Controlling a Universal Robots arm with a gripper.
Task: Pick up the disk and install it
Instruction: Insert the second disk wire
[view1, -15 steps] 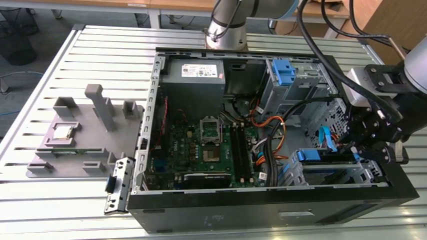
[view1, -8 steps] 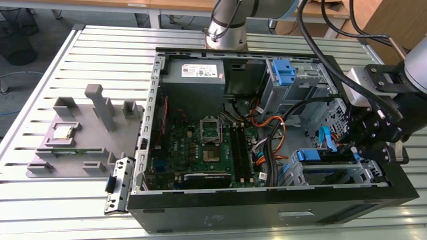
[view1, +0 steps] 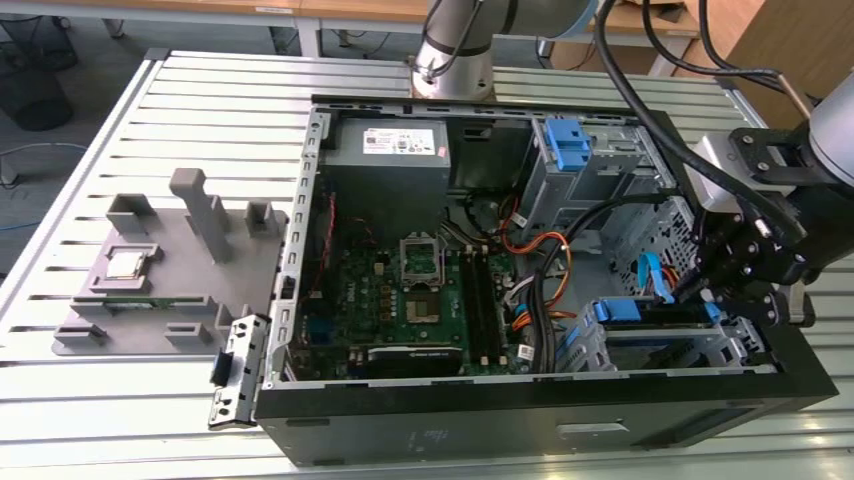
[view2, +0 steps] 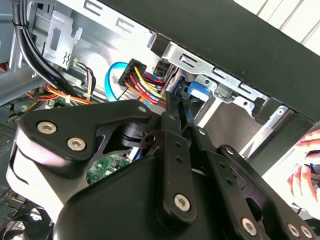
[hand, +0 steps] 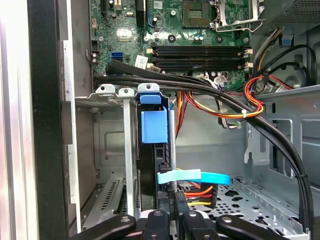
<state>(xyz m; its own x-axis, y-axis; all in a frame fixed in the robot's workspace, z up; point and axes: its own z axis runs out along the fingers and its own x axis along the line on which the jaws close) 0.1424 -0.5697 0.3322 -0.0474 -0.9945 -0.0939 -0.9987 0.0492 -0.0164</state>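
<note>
Disk seated edge-on in the drive cage, claw at its end.
The black, open metal computer case (view1: 534, 420) lay on the slatted grey desk (view1: 200, 110); in its cage near the front corner stood the flat black disk in its blue plastic bracket (hand: 154, 125), the black claw (hand: 172, 220) closed narrowly on its end.

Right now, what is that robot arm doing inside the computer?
The gripper is down at the drive cage in a corner of the open computer case. The disk, in its blue bracket, stands on edge in a slot there, right at the gripper's fingertips in the first wrist view. Coloured cables are plugged in close by.
</note>
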